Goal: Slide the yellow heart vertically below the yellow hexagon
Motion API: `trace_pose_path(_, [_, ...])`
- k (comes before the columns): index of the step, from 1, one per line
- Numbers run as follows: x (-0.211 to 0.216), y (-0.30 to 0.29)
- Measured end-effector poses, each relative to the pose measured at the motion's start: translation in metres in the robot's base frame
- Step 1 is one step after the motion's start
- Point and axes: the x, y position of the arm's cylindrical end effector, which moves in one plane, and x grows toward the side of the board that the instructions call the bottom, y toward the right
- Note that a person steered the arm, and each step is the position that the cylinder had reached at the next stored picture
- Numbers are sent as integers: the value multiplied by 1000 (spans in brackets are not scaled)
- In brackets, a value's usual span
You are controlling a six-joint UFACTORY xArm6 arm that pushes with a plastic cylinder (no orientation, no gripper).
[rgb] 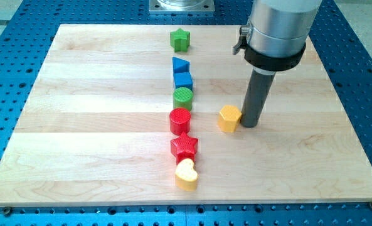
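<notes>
Blocks stood mostly in one column on the wooden bench [98,125], and the yellow hexagon [229,118] serves as the landmark for all of them. Nearest the view's bottom, the yellow heart [186,174] lay below and to the left of the hexagon, apart from it. Just above the heart sat the red star [184,147], nearly touching it, then the red cylinder [180,120], level with the hexagon and to its left. Farther up and left of the hexagon came the green cylinder [182,98], the blue cube [183,80] and a blue wedge-like block [180,64] whose shape was hard to make out. The green star [180,39] stood alone, farthest up. My tip [249,124] rested just right of the hexagon, touching it or nearly so. The end effector was a plain rod with no jaws to spread or press together, and its grey housing was cut off by the view's top edge.
</notes>
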Motion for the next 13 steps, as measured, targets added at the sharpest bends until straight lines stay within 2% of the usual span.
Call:
trace_pose_path(1, [4,-2])
trace_pose_path(2, [61,19])
trace_pose_path(3, [128,12])
trace_pose_path(4, [132,-7])
trace_pose_path(5, [133,-80])
trace_pose_path(8, [133,-156])
trace_pose_path(9, [133,-216])
trace_pose_path(10, [133,-226])
trace_pose_path(11, [122,-168])
trace_pose_path(12, [101,-157])
trace_pose_path(13, [100,-133])
